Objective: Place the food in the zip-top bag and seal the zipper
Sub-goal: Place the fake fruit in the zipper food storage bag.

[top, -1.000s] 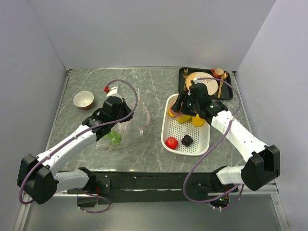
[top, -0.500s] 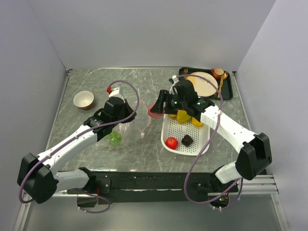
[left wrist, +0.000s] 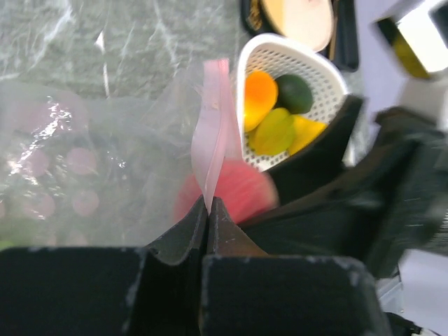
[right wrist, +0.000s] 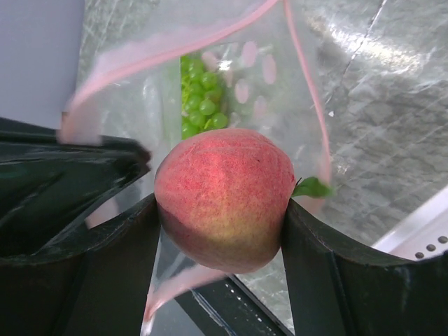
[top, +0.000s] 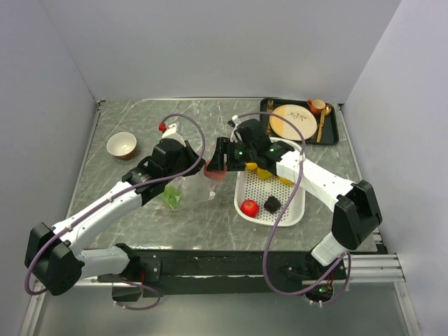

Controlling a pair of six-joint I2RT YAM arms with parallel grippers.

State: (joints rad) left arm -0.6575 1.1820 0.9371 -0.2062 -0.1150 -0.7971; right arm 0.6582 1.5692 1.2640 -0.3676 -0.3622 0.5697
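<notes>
My right gripper [right wrist: 220, 210] is shut on the pink peach [right wrist: 224, 199] and holds it just in front of the open mouth of the zip-top bag [right wrist: 210, 77]. Green grapes [right wrist: 199, 105] lie inside the bag. My left gripper [left wrist: 208, 206] is shut on the pale pink zipper [left wrist: 213, 140], lifting that edge of the mouth. From above, the peach [top: 213, 170] hangs between the two grippers, with the bag [top: 176, 190] lying to its left. Mango [left wrist: 259, 94], avocado [left wrist: 295, 93], lemon [left wrist: 274, 131], tomato [top: 249, 207] and a small dark piece [top: 272, 204] sit in the basket.
The white perforated basket [top: 294, 210] stands right of the bag, under my right arm. A black tray [top: 334, 136] at the back right carries a cream plate [top: 294, 120], a cup [top: 316, 105] and a spoon. A small bowl [top: 121, 145] sits at the back left.
My right arm has swung left from over the basket, carrying the peach to the bag's mouth. The left gripper has shifted slightly right while still holding the zipper edge.
</notes>
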